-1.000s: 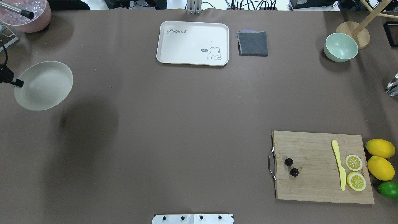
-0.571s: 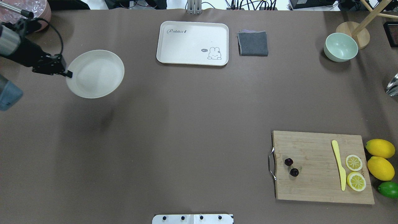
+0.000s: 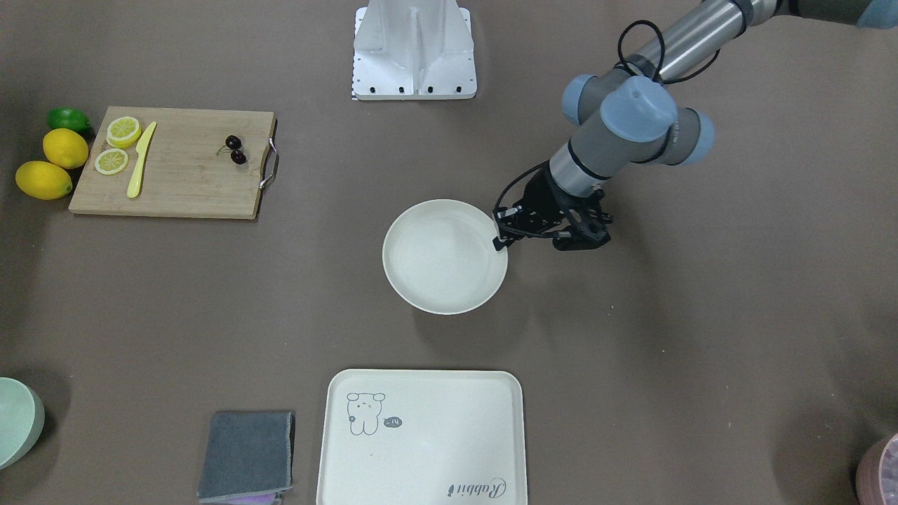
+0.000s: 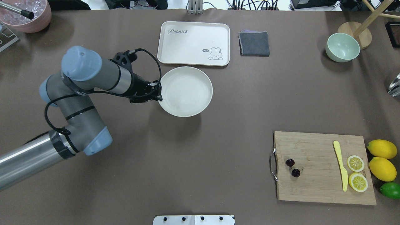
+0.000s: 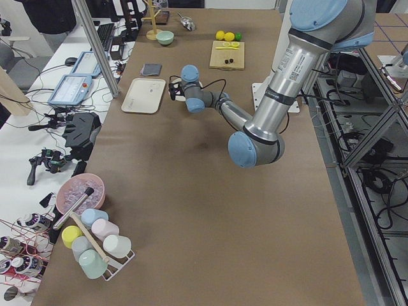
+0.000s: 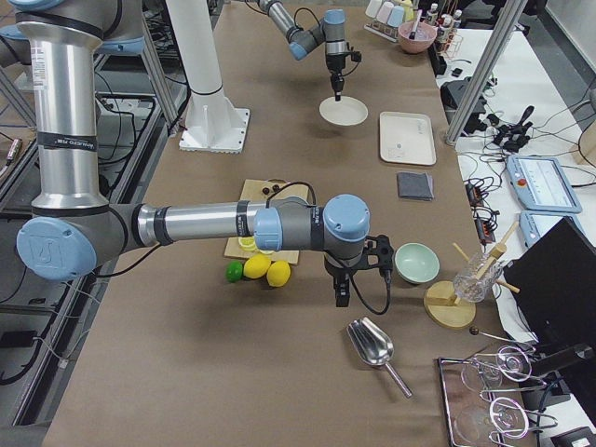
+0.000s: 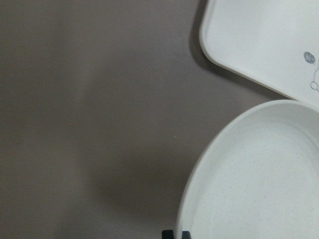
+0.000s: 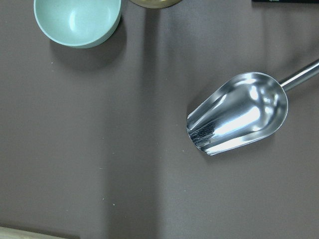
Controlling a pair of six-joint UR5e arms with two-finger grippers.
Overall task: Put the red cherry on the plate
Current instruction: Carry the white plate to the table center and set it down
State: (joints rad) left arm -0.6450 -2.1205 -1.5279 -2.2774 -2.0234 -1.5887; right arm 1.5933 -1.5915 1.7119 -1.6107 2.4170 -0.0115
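Observation:
The red cherry (image 4: 292, 167) is a dark pair lying on the left part of the wooden cutting board (image 4: 312, 187), also visible as the cherry (image 3: 235, 149) in the front-facing view. My left gripper (image 4: 159, 92) is shut on the left rim of the round cream plate (image 4: 185, 91), near the table's middle, far from the cherries. In the left wrist view the fingertips (image 7: 177, 234) pinch the plate (image 7: 259, 189) at its edge. My right gripper (image 6: 340, 296) shows only in the exterior right view, beyond the lemons; it is open.
A cream tray (image 4: 193, 43) with a drawing lies just behind the plate, a grey cloth (image 4: 254, 43) beside it. A green bowl (image 4: 342, 47) and a metal scoop (image 8: 239, 113) are at the far right. A yellow knife (image 4: 340, 165), lemon slices lie on the board, lemons (image 4: 382, 149) and a lime beside it.
My left arm has carried the plate from the table's left edge rightward to the middle, just in front of the tray. The cherries have not moved.

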